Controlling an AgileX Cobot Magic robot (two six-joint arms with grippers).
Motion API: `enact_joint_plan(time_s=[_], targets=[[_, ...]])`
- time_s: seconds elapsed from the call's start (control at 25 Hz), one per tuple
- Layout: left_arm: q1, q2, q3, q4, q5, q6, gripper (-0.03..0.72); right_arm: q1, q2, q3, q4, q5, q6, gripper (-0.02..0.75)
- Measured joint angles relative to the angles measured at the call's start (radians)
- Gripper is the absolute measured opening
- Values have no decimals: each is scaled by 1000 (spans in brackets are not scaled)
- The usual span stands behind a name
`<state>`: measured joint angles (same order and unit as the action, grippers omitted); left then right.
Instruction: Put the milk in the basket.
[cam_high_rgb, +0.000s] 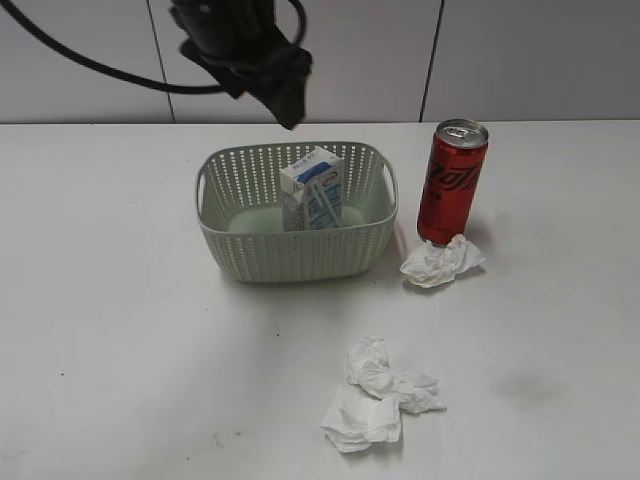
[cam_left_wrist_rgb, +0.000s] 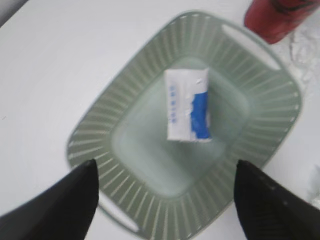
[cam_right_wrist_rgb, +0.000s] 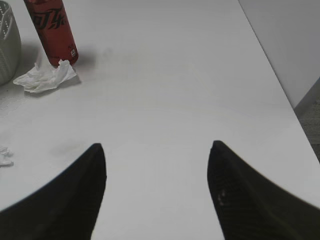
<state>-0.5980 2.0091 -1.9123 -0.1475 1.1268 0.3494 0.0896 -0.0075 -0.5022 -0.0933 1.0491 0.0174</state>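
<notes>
The milk (cam_high_rgb: 313, 190) is seen standing upright inside the basket (cam_high_rgb: 296, 256), on the basket's floor and a little toward the rear wall, with its straw side turned to the exterior camera. In the left wrist view the milk (cam_left_wrist_rgb: 187, 105) is shown from above, its white and blue top lying near the middle of the basket (cam_left_wrist_rgb: 260, 145), clear of all four walls. The left end effector (cam_left_wrist_rgb: 165, 200) is held above the basket with its two dark fingers (cam_left_wrist_rgb: 55, 210) spread wide apart and nothing between them; in the exterior view the left end effector (cam_high_rgb: 285, 95) is seen hanging over the basket's rear rim, apart from the carton. The right end effector (cam_right_wrist_rgb: 156, 192) is likewise parted, with only bare desk (cam_right_wrist_rgb: 165, 90) visible between its fingers. A red can (cam_high_rgb: 452, 180) stands upright just to the right of the basket, and a crumpled tissue (cam_high_rgb: 441, 261) rests against the can's base. A second crumpled tissue (cam_high_rgb: 377, 398) lies on the desk (cam_high_rgb: 100, 300) nearer the exterior camera, well apart from the basket.
</notes>
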Motion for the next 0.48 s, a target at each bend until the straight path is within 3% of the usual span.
enact_joint_plan(time_s=[0.48], targets=[[398, -144, 6, 7, 89, -163, 590, 0, 0, 0, 0, 0, 0, 499]])
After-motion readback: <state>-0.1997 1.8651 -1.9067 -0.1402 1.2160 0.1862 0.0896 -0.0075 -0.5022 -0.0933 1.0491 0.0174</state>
